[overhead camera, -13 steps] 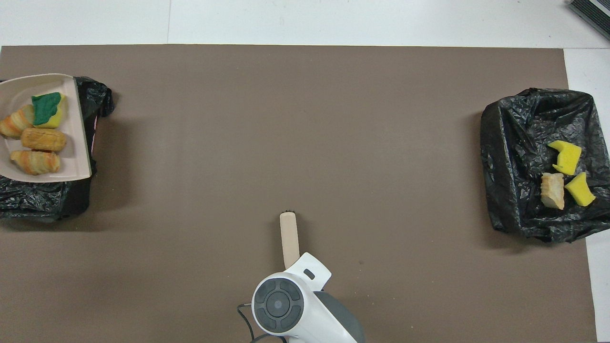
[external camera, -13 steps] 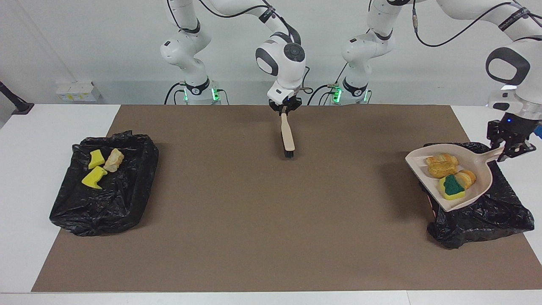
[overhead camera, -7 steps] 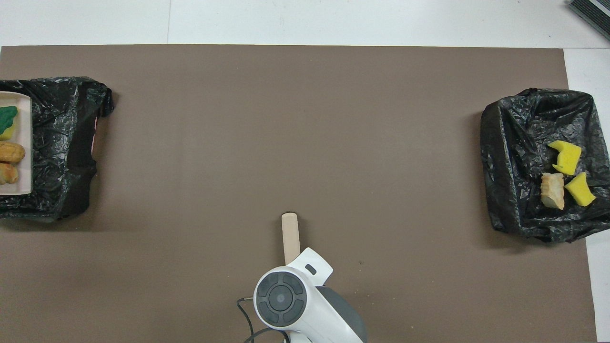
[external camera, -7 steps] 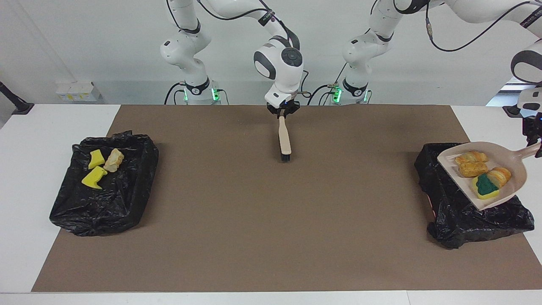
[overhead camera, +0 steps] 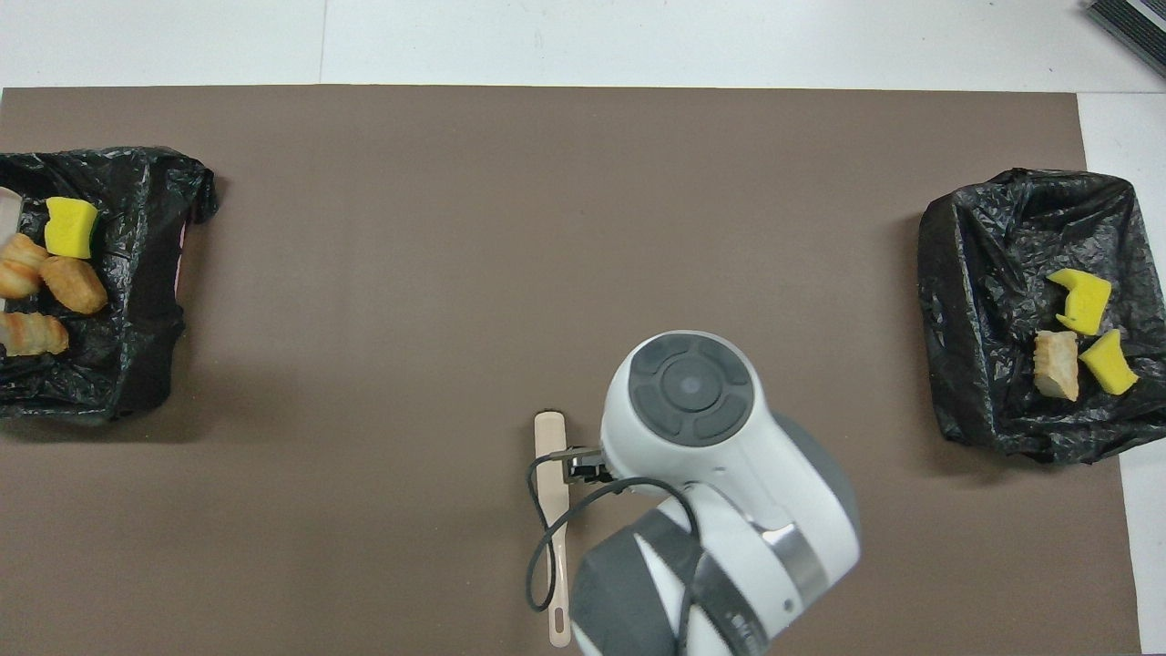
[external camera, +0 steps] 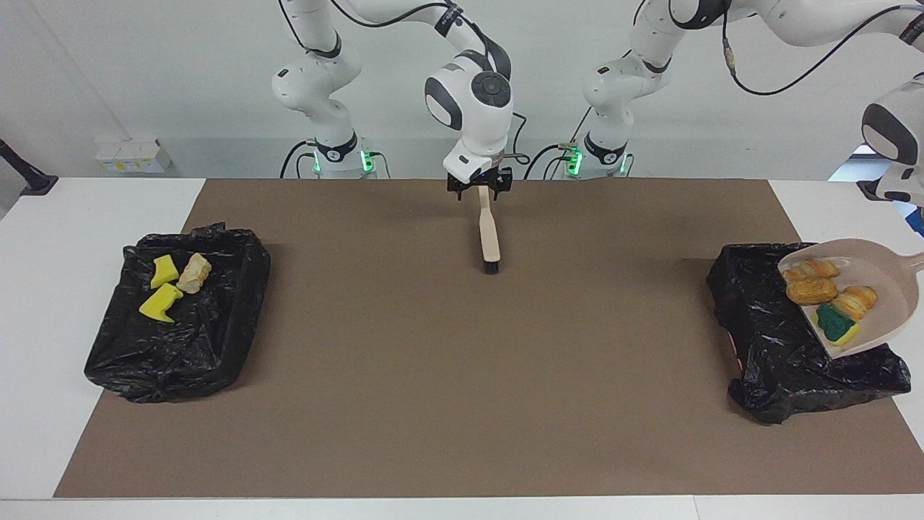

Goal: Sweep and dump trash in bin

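1. The right gripper (external camera: pixel 479 185) is hovering well above the middle of the brown mat (external camera: pixel 433 375), close to the robots' edge. Its claw is standing wide, its fingers in the air above the beige brush (external camera: pixel 490 235) and off to its side.
2. The brush is lying flat on the mat, with its bristle end pointing away from the robots. Nothing is lying around it. From overhead, the right arm's wrist and a looping black cable (overhead camera: pixel 537 556) are covering part of its handle.
3. The left gripper is sitting outside both views with its claw drawn narrow. The handle of the beige dustpan (external camera: pixel 888 282) is running off the picture's edge toward it.
4. The dustpan is hanging tilted over the black-lined bin (external camera: pixel 765 339) at the left arm's end of the table.
5. Four scraps (external camera: pixel 812 291) are showing there: three bread lumps and a green-backed sponge. In the facing view they are resting in the pan. Overhead they are showing against the black liner, with only a sliver of the pan at the edge.
6. Three scraps (external camera: pixel 193 273), two yellow sponge pieces and a bread lump, are lying in a second black-lined bin (external camera: pixel 209 339) at the right arm's end.
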